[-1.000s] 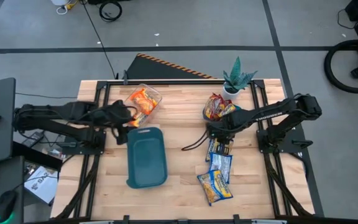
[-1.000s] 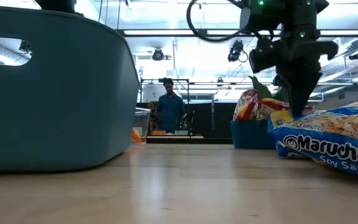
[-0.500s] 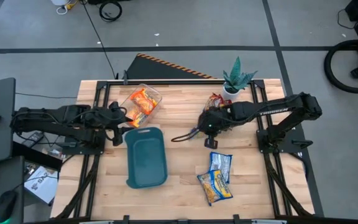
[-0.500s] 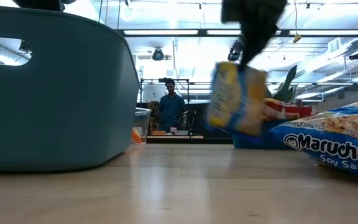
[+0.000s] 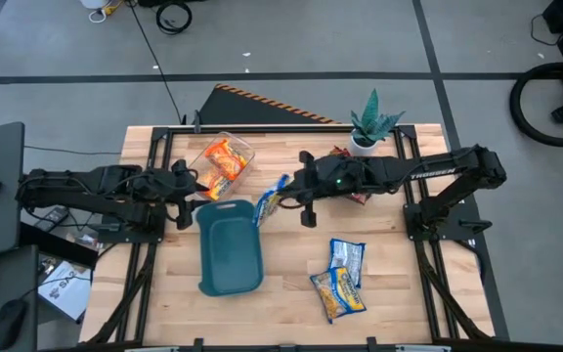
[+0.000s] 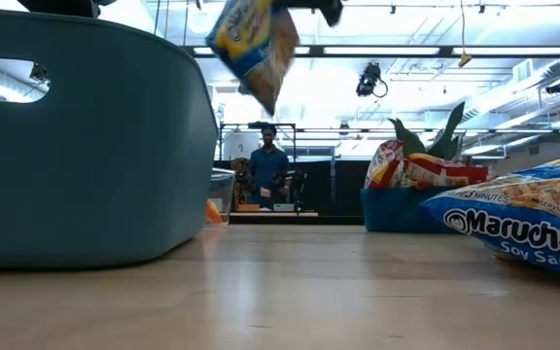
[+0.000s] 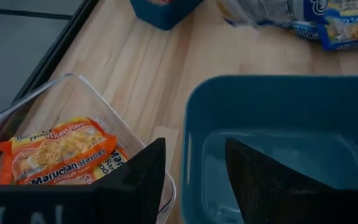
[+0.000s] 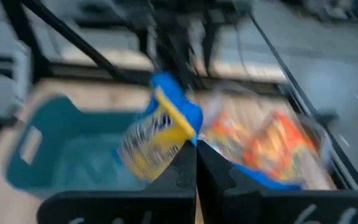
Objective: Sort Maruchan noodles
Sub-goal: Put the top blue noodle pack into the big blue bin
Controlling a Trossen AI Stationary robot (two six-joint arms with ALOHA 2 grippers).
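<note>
My right gripper [image 5: 287,193] reaches across to the table's middle and is shut on a blue-and-yellow noodle packet [image 5: 269,201], which hangs high in the low view [image 6: 253,39] beside the far right corner of the large teal tray [image 5: 231,244]. Two more blue packets [image 5: 345,256] [image 5: 337,291] lie flat on the wood. Orange packets [image 7: 61,155] lie in the clear tub [image 5: 225,161]. Red packets [image 6: 416,170] sit in a small teal tray near the plant. My left gripper [image 7: 194,180] waits open at the large tray's far left corner. My right gripper pinches the blue-and-yellow packet between its two shut fingers [image 8: 185,168] at its blue edge [image 8: 188,134]. The fingers come about level from the table's right. The packet is lifted clear and hangs tilted past the fingertips.
A potted plant [image 5: 371,122] stands at the far edge, behind the small tray of red packets. Bare wood lies between the large tray and the two blue packets. Beyond the table a person [image 6: 265,170] stands in the room.
My right gripper has picked a blue-and-yellow packet up from the group on the table's right, lifted it clear, and swung it left toward the large teal tray. My left gripper has barely moved.
</note>
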